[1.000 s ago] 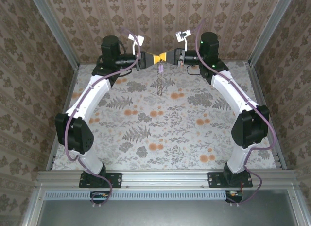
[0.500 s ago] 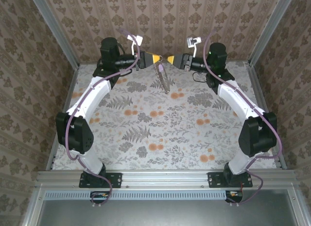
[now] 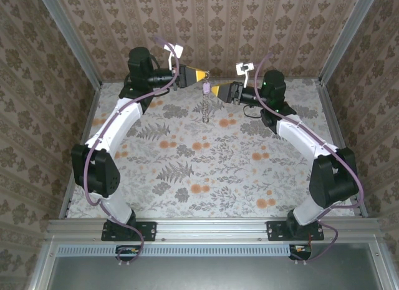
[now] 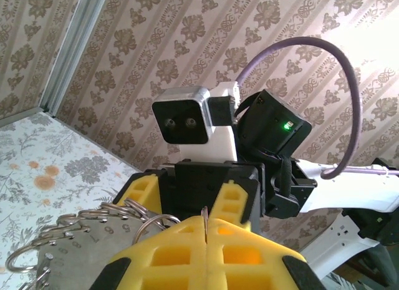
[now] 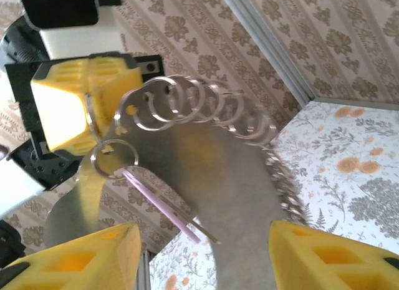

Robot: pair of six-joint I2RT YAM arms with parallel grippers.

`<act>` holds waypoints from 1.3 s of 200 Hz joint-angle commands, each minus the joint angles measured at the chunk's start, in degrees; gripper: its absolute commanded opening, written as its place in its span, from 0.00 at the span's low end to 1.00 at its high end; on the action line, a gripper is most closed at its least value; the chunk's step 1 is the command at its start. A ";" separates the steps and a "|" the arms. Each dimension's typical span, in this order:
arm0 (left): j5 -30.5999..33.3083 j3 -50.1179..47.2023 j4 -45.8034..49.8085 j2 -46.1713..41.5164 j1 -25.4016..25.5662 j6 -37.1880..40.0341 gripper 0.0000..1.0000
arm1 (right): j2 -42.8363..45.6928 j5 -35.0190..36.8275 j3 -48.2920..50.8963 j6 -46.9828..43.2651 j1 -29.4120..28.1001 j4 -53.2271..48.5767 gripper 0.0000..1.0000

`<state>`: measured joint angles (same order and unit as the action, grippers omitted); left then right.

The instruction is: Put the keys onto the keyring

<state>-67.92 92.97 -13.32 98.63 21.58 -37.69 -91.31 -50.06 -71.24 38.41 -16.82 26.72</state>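
Hanging from the left hand, whose fingers are pressed together on it, the keyring, a metal plate edged with split rings, is held above the desk. The key is seen dangling from a small ring on the plate. The right hand is positioned just beside it, fingers apart.

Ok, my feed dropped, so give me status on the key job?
Left gripper shut on the keyring, held aloft. Right gripper open, facing it. Lilac key hanging off it.
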 commanded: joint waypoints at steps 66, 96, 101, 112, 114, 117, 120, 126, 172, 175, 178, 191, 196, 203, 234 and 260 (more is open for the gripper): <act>-2.57 3.49 -2.77 -1.86 1.33 -0.80 0.00 | 1.39 0.33 -4.84 -6.04 -2.67 -3.03 0.56; -2.56 3.52 -2.77 -1.86 1.33 -0.74 0.00 | 1.61 -0.12 -4.23 -6.24 -2.76 -3.18 0.40; -2.48 3.45 -2.85 -1.86 1.28 -0.74 0.00 | 1.70 -0.12 -4.01 -6.25 -2.79 -3.08 0.37; -2.41 3.48 -2.84 -1.86 1.27 -0.72 0.00 | 1.71 -0.29 -3.82 -6.12 -2.89 -2.82 0.30; -2.44 3.52 -2.83 -1.88 1.27 -0.72 0.00 | 1.72 -0.36 -3.77 -6.15 -2.87 -2.77 0.29; -2.40 3.51 -2.85 -1.86 1.27 -0.69 0.00 | 1.81 -0.45 -3.71 -6.16 -2.91 -2.61 0.28; -2.39 3.47 -2.87 -1.84 1.30 -0.69 0.00 | 1.79 -0.54 -3.68 -6.08 -2.97 -2.57 0.27; -2.35 3.45 -2.92 -1.86 1.27 -0.79 0.00 | 1.78 -0.64 -3.63 -6.07 -3.03 -2.46 0.25; -2.23 3.33 -3.24 -1.95 1.13 -0.87 0.00 | 1.61 -1.05 -3.38 -5.54 -3.41 -1.49 0.07; -2.22 3.34 -3.21 -1.95 1.17 -0.86 0.00 | 1.58 -1.08 -3.45 -5.45 -3.41 -1.43 0.06; -2.15 3.32 -3.20 -1.95 1.16 -0.82 0.00 | 1.57 -1.09 -3.42 -5.45 -3.42 -1.44 0.05; -2.13 3.12 -3.38 -2.01 1.16 -0.97 0.00 | 1.61 -1.01 -3.33 -5.37 -3.44 -1.40 0.00; -2.13 3.10 -3.45 -2.06 1.09 -0.98 0.00 | 1.68 -0.94 -3.29 -5.37 -3.42 -1.41 0.00; -2.07 3.01 -3.44 -2.19 1.09 -0.97 0.00 | 1.74 -0.89 -3.29 -5.44 -3.46 -1.62 0.00; -2.04 2.65 -3.71 -2.42 0.80 -0.91 0.00 | 2.76 0.89 -3.35 -7.70 -3.36 -5.99 0.00; -2.04 2.13 -3.99 -2.80 0.47 -0.80 0.00 | 4.00 1.96 -3.71 -10.19 -2.96 -10.85 0.00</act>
<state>-69.06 94.15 -13.52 98.63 22.41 -37.80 -89.65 -49.63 -74.43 31.44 -20.08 21.52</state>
